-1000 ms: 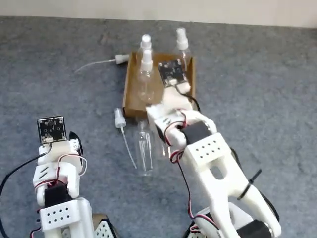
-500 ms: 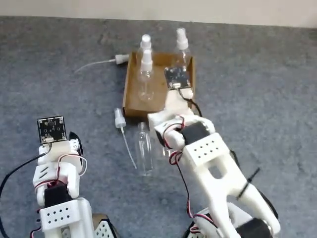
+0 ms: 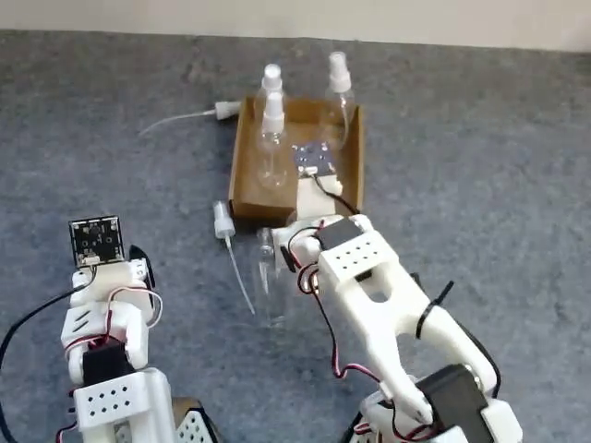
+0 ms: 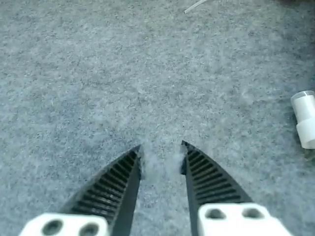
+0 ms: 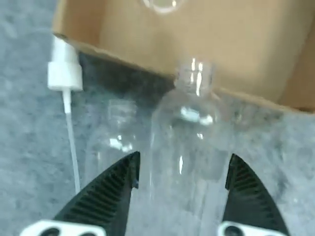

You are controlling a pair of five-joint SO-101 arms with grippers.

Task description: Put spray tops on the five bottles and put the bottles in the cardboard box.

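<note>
Two clear bottles without tops lie on the carpet in front of the cardboard box. One of them lies between the fingers of my open right gripper, its neck pointing at the box. The other bottle lies beside it, also seen in the high view. A loose spray top with its tube rests alongside them. One topped bottle stands inside the box, and two more stand at its far edge. My left gripper hovers nearly closed over bare carpet.
A second loose spray top lies left of the box, its tube trailing left. A white spray top appears at the edge of the left wrist view. Grey carpet covers the table, and the left arm stands near the front left.
The right arm has drawn back from over the box toward its front edge and lowered over the lying bottles. The left arm has not moved.
</note>
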